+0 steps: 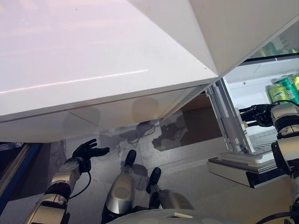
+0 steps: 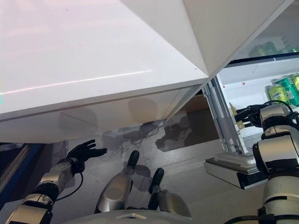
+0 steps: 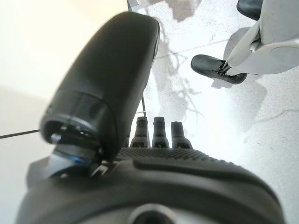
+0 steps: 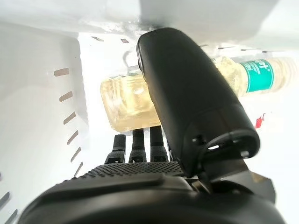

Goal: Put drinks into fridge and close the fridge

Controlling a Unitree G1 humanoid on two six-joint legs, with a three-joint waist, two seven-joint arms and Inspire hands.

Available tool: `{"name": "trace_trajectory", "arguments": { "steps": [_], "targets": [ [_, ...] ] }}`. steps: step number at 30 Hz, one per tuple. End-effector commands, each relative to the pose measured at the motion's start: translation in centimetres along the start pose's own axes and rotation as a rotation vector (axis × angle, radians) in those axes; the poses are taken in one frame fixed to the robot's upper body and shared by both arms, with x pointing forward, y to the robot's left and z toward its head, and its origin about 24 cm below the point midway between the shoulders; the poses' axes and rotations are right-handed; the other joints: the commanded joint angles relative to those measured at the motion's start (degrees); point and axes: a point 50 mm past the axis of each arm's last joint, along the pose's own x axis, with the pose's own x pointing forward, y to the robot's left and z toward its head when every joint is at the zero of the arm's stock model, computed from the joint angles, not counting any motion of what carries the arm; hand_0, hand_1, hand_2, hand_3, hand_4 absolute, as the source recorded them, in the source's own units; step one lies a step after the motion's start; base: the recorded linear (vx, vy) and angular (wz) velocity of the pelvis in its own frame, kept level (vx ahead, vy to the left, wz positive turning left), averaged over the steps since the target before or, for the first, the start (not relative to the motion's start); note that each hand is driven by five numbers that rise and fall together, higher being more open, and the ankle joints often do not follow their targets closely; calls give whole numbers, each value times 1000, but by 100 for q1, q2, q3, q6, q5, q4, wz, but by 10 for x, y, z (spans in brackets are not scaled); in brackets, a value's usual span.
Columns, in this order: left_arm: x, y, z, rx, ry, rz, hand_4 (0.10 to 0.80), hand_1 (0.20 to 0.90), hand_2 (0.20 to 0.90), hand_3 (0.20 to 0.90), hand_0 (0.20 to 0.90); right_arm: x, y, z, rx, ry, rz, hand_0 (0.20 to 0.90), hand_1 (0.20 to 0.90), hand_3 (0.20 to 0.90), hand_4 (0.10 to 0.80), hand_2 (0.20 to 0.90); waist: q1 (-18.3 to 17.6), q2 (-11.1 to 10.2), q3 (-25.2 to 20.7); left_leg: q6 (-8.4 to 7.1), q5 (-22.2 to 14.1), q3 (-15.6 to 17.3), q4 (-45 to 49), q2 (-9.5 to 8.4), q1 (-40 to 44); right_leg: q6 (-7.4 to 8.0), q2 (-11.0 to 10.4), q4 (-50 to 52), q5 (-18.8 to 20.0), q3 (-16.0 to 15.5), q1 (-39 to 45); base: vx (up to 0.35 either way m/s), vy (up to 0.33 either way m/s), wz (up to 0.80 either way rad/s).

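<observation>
The white fridge [image 1: 261, 70] stands open at the right. Several green cans [image 1: 282, 88] lie in its open compartment. My right hand [image 2: 250, 114] reaches into the compartment beside them. There a bottle of pale yellow drink with a teal label [image 4: 126, 102] lies by the inner side wall, showing as a yellowish shape [image 2: 232, 114] beside the fingers. In the right wrist view the bottle lies just past my straight fingers [image 4: 138, 142], with the thumb [image 4: 187, 93] across its front. My left hand [image 1: 86, 151] hangs low at the left over the floor, open and holding nothing.
A large white panel [image 1: 93, 60] fills the upper left of the eye views. A white ledge with a dark underside [image 1: 243, 168] juts out below the open compartment. Grey floor with cables [image 1: 154, 135] lies beneath.
</observation>
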Motion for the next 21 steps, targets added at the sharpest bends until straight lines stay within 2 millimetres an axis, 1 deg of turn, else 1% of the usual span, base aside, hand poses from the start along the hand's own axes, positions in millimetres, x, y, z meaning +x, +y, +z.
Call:
{"name": "trace_trajectory", "arguments": {
  "steps": [1,4,6,8,10,12,13,15,18,21],
  "targets": [
    [-4,17,-12,36,48,35,800,900,900,900,900,-27,-42,34,-24,-152,-249,900,900,900,800,900,-192,185,-642,83,-521,77,152,-114,-13,323,-115,434,468,129,-627,34,45,-6],
    [-4,19,-14,39,74,28,800,900,900,900,900,-37,-51,48,17,-264,-342,900,900,900,800,900,-271,201,-750,84,-555,124,129,-94,98,329,-112,425,453,173,-552,35,44,-7],
    [-5,22,-20,43,108,30,800,900,900,900,900,-51,-57,68,51,-415,-438,900,900,900,800,900,-380,215,-874,92,-596,180,105,-85,206,345,-105,413,437,235,-484,36,42,-7],
    [-6,22,-22,42,115,31,800,900,900,900,900,-53,-57,71,52,-437,-453,900,900,900,800,900,-396,217,-893,93,-602,191,100,-84,227,347,-103,410,434,249,-471,18,26,-7],
    [-7,22,-32,37,149,31,800,900,900,900,900,-72,-58,90,78,-594,-536,900,900,900,800,900,-526,265,-1007,95,-633,243,77,-79,320,355,-103,401,407,311,-414,33,68,-9],
    [-8,22,-37,31,165,28,800,900,900,900,900,-83,-57,99,102,-685,-573,900,900,900,800,900,-596,296,-1064,96,-650,275,79,-77,360,358,-107,401,395,343,-387,30,74,-13],
    [-10,22,-46,18,182,22,800,900,900,900,900,-98,-59,107,127,-776,-608,900,900,900,800,900,-700,353,-1155,105,-677,298,74,-89,403,358,-108,386,371,398,-360,41,110,-12],
    [-13,20,-59,-2,204,12,800,900,900,900,900,-117,-62,110,163,-907,-665,900,900,900,800,900,-825,442,-1261,119,-716,331,76,-95,462,355,-113,378,329,464,-318,40,128,-9],
    [-17,17,-77,-26,231,3,800,900,900,900,900,-143,-66,108,211,-1083,-741,900,900,900,800,900,-984,563,-1392,141,-765,342,79,-109,534,353,-110,375,275,541,-264,32,82,-11],
    [-21,14,-90,-39,245,-7,800,900,900,900,900,-167,-69,97,274,-1232,-817,900,900,900,800,900,-1144,621,-1523,154,-812,369,58,-110,610,356,-91,345,238,628,-213,16,33,-9]
  ]
}}
